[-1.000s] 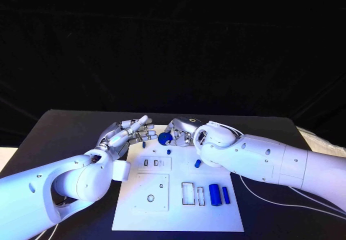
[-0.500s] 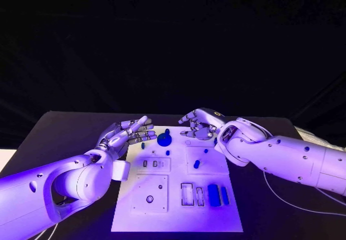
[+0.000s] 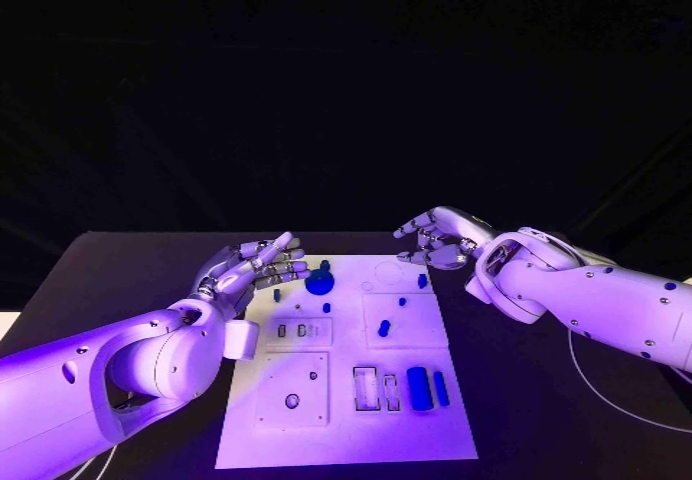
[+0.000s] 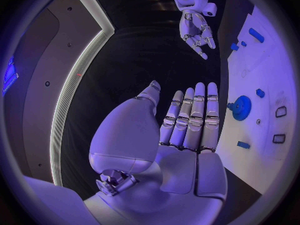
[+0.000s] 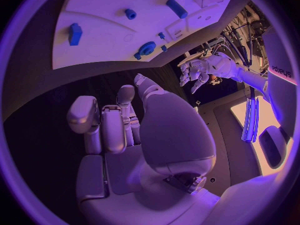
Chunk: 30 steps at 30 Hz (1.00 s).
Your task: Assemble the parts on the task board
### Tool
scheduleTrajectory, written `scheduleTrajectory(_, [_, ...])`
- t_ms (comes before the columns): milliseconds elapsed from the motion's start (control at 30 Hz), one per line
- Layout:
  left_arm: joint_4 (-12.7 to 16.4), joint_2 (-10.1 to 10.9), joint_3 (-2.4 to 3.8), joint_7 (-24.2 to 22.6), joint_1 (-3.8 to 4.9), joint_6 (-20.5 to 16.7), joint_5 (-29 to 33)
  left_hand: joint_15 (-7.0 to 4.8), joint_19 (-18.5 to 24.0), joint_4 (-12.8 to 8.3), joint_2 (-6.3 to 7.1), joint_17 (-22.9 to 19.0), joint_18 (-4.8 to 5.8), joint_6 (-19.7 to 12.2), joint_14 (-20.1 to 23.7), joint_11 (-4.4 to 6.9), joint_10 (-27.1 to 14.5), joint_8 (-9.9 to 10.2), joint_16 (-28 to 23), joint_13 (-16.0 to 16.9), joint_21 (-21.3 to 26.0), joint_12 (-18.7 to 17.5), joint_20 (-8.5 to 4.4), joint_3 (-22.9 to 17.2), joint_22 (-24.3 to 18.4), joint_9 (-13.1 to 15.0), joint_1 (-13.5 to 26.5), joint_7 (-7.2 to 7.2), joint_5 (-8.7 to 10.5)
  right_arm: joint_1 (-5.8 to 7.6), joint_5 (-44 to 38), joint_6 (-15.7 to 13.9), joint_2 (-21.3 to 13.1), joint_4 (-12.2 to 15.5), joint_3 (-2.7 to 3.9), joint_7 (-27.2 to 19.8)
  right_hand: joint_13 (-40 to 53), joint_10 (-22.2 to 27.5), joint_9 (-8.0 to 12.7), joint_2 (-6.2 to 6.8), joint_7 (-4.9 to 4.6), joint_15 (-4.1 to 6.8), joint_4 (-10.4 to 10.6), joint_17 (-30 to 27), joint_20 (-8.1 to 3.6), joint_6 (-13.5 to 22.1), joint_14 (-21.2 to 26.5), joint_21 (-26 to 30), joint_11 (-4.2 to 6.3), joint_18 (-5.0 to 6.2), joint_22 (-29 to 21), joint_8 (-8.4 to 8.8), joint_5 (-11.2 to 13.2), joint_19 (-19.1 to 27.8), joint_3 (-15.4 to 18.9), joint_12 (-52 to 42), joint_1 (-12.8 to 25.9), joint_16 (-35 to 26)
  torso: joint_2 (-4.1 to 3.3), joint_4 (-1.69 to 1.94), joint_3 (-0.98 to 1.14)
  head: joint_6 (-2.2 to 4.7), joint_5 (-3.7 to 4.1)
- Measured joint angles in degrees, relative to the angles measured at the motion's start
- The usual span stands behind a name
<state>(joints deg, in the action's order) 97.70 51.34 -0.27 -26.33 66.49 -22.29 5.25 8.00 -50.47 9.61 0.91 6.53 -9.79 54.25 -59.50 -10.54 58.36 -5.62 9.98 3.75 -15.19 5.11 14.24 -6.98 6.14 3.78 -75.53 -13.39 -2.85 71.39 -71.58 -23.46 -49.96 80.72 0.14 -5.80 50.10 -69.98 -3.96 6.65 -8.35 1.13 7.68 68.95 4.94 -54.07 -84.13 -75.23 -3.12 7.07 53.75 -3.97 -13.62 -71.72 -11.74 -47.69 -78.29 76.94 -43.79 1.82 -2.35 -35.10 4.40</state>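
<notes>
Against black drapes, my dark surface (image 3: 130,270) carries the white task board (image 3: 346,420). My left robot hand (image 3: 257,268) hovers spread and empty beside the board's far left corner. My right robot hand (image 3: 440,238) hangs loosely curled, holding nothing, off its far right corner. The blue gear (image 3: 320,284) stands on the board's far end; it looks light, rigid and slick, best pinched at its rim. Its seating is hard to make out.

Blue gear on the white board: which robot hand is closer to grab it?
Probably the left hand: its fingers sit right beside the blue gear, empty. The right hand hovers off the board's far corner.
</notes>
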Motion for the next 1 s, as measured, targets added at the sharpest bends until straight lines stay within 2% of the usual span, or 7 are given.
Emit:
scheduleTrajectory(200, [-0.4,0.0,-0.01,0.0,-0.13,0.1,0.0,0.00,0.0,0.0,0.00,0.0,0.00,0.0,0.0,0.00,0.0,0.0,0.0,0.0,0.0,0.0,0.00,0.0,0.0,0.0,0.0,0.00,0.00,-1.03,-0.1,1.5,-1.1,-1.4,-0.12,0.8,-0.2,0.0,0.0,0.31,0.00,0.00,-0.3,-0.2,0.00,0.0,0.0,0.0,0.00,0.00,0.0,0.00,0.2,0.0,0.3,0.3,0.3,0.0,0.14,-0.20,0.34,-0.27,0.19])
scheduleTrajectory(400, [-0.6,0.0,-0.01,0.0,-0.18,0.2,0.0,0.00,0.0,-0.2,0.00,0.1,0.00,0.0,0.0,0.00,0.0,0.0,-0.2,0.0,0.0,-0.2,0.00,-0.2,0.0,0.0,0.0,0.00,0.00,-1.94,-0.2,2.6,-1.4,-3.0,-0.17,1.3,-0.5,0.4,0.1,0.60,0.00,0.00,-0.6,-0.3,-0.01,0.0,0.0,0.0,-0.02,0.00,-0.2,0.00,0.5,0.4,0.6,0.8,0.0,-0.2,0.22,-0.29,0.53,-0.75,0.17])
scheduleTrajectory(667, [-0.7,0.0,-0.01,0.0,-0.27,0.2,0.0,0.00,0.0,-0.2,0.00,0.1,0.00,0.0,0.0,0.00,0.0,0.0,-0.2,0.0,0.0,-0.2,0.00,-0.2,0.0,0.0,0.0,0.00,0.00,-3.36,-0.3,3.6,-1.4,-4.3,-0.21,1.4,-0.6,0.4,0.1,0.60,0.00,0.00,-0.7,-0.4,-0.01,0.0,0.0,0.2,-0.02,0.00,-0.4,0.00,0.5,0.4,0.7,1.0,0.0,-0.2,0.26,-0.28,0.54,-0.96,-0.03])
scheduleTrajectory(1000, [-0.9,0.1,-0.02,0.0,-0.32,0.3,0.0,0.00,0.0,-0.2,0.00,0.0,0.00,0.0,0.0,0.00,0.0,0.0,-0.2,0.0,0.0,-0.2,0.00,-0.2,0.0,0.0,0.0,0.00,0.00,-4.30,-0.4,4.4,-0.3,-6.1,-0.21,1.7,-0.8,0.6,0.1,0.60,0.00,0.00,-0.7,-0.5,-0.01,0.0,0.0,0.2,-0.17,0.00,-0.5,0.00,0.5,0.4,0.7,1.2,0.0,-0.4,0.26,-0.31,0.49,-1.33,-0.49])
